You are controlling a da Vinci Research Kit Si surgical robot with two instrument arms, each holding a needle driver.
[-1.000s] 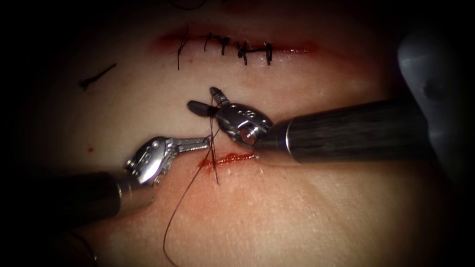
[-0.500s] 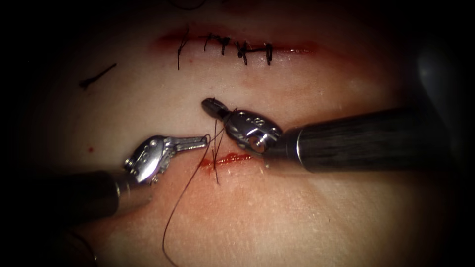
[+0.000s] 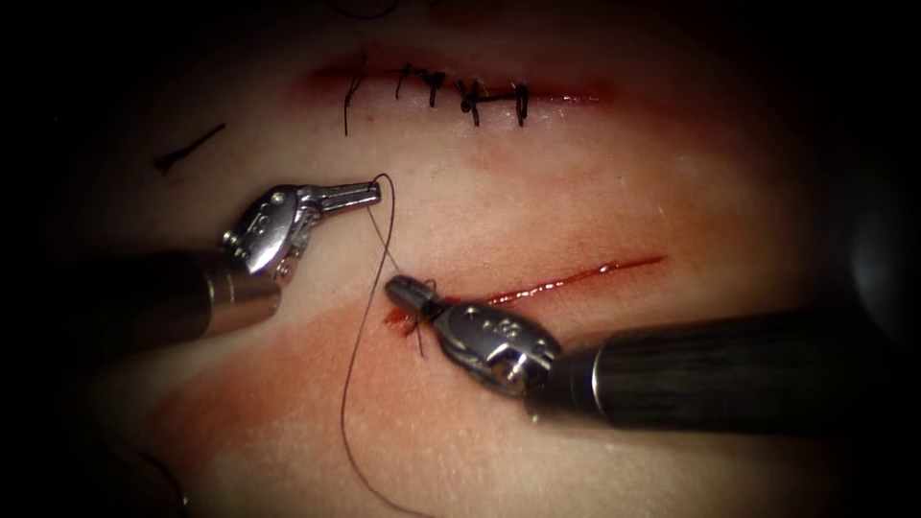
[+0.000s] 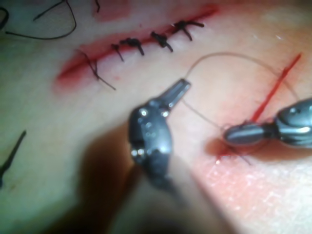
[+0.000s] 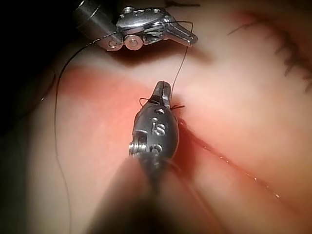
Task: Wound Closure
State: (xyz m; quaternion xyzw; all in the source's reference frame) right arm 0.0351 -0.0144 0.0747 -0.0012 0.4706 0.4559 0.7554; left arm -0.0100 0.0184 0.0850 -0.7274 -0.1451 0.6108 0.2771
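I have the tissue (image 3: pixel 595 192) spread across my endoscope view, pale, with a reddened patch below the open cut. A stitched cut (image 3: pixel 451 91) lies across its far part, closed with dark stitches. Nearer me runs the open cut (image 3: pixel 566 280), a thin red line slanting up to the right, with red fluid (image 3: pixel 395 318) pooled at its left end.

My right hand (image 3: pixel 408 293) comes in from the right and sits at the left end of that open cut, its tip at the spot where short dark thread ends stick out of the tissue. Its jaws look closed together on the thread there, tight against the tissue; the right wrist view (image 5: pixel 162 93) shows the tip narrow and pressed shut with thread strands at it.

My left hand (image 3: pixel 360 195) is up and to the left of the cut, clear of the tissue, its jaws clamped on the thread (image 3: pixel 357 345). From that tip the thread arcs over in a small loop, runs down to the right hand's tip, and a long strand trails on toward the bottom of the view.

I cannot make out the needle anywhere.

A loose cut end of thread (image 3: pixel 189 149) lies on the tissue at far left.
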